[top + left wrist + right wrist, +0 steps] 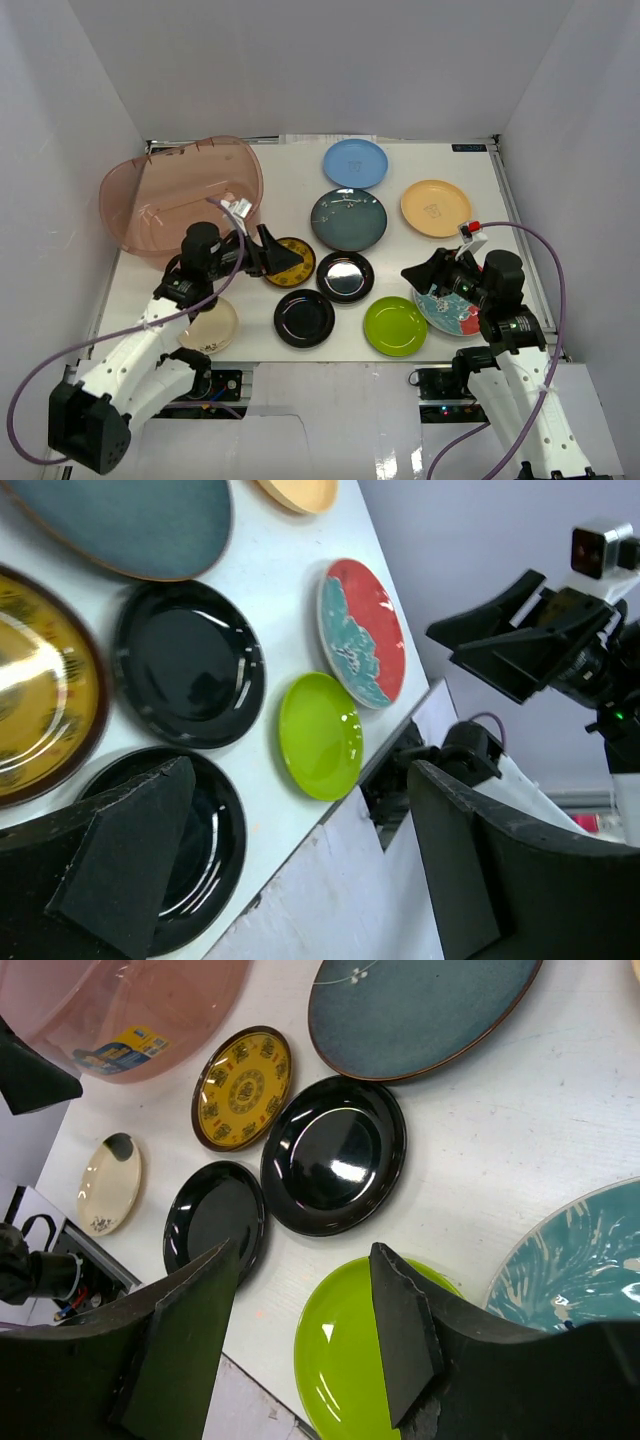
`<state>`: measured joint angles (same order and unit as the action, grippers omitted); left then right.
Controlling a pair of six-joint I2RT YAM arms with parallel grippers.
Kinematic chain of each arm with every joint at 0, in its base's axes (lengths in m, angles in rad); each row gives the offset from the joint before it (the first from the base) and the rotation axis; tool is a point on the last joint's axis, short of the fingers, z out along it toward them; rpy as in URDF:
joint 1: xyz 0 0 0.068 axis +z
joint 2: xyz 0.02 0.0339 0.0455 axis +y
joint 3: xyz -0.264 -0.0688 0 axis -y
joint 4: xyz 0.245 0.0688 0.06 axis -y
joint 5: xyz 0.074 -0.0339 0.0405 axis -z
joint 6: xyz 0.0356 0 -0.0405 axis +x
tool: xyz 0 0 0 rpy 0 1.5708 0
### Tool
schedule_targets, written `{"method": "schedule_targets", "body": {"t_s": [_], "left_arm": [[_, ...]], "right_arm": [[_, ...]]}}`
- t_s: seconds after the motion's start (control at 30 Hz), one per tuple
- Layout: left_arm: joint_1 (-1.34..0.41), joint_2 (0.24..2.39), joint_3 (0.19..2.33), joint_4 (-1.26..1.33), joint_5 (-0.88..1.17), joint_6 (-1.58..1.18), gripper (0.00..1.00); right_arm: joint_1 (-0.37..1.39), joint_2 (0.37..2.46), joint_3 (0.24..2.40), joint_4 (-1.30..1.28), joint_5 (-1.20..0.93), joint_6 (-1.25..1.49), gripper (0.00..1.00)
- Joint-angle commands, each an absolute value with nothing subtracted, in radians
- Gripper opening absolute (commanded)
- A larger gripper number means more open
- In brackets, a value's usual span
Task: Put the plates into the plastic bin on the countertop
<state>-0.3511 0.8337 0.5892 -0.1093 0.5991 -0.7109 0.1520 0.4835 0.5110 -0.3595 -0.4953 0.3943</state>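
White countertop (290,200), left fingers (130,860) spread empty over yellow-patterned plate (300,262), right fingers (400,1330) spread above lime plate (395,326)

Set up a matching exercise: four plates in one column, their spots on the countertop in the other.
1. light blue plate
2. cream plate
3. lime green plate
4. orange-yellow plate

a. near edge, beside the left arm
b. far right, beside the dark teal plate
c. far edge of the countertop
d. near edge, beside the red-and-teal plate

Pairs: 1-c, 2-a, 3-d, 4-b
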Motion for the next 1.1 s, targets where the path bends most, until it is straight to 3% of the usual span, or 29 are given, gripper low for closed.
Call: {"method": "schedule_targets", "body": {"t_s": [0.0, 0.2, 0.37, 0.53, 0.8, 1.07], "left_arm": [[-0.449, 0.944, 0.678, 0.055, 0.531, -0.723, 0.98], [-0.508, 1.256, 0.790, 0.195, 0.526, -0.749, 0.98], [-0.515, 1.414, 0.914, 0.071, 0.281, -0.626, 0.97], [-0.514, 1.581, 1.026, 0.052, 0.146, -0.543, 0.82], [-0.473, 1.848, 1.169, 0.080, 0.182, -0.476, 0.81], [-0.460, 1.993, 1.239, 0.116, 0.181, -0.479, 0.68]], "right_arm": [[0.156, 0.474, 0.526, -0.324, -0.453, 0.391, 0.61], [0.156, 0.419, 0.511, -0.374, -0.426, 0.371, 0.61], [0.156, 0.356, 0.489, -0.402, -0.463, 0.391, 0.60], [0.156, 0.318, 0.456, -0.414, -0.488, 0.399, 0.60], [0.156, 0.307, 0.440, -0.445, -0.502, 0.367, 0.60], [0.156, 0.307, 0.413, -0.428, -0.514, 0.367, 0.60]]}}
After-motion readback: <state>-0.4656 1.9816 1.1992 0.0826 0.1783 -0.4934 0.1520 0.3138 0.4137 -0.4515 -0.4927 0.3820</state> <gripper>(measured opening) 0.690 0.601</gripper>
